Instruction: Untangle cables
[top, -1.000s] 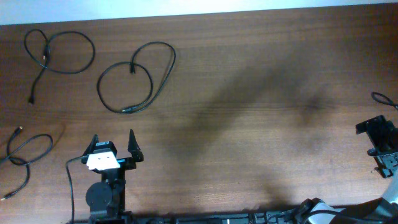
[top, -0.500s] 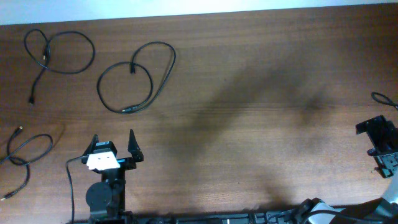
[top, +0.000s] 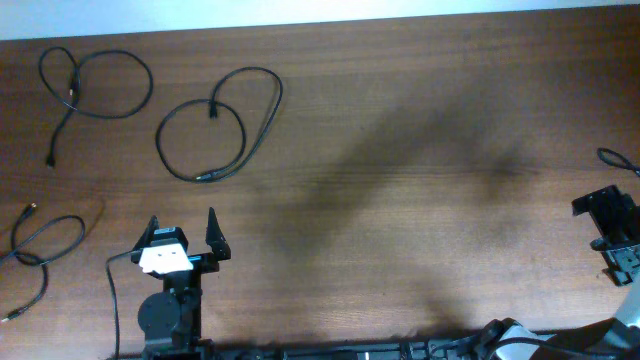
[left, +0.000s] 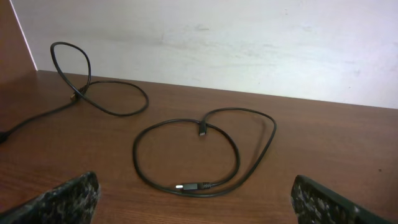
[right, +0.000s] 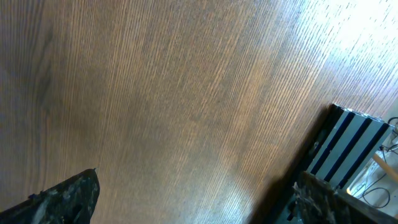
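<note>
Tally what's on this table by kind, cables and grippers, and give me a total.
Black cables: 3 (back-left cable, middle cable, left-edge cable)
Open grippers: 2 (left gripper, right gripper)
Total: 5

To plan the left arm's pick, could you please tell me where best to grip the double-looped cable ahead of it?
Probably the near plug of the double-looped cable, from above with the open left tool: it lies flat nearest the tool, away from the crossing by the far plug.
</note>
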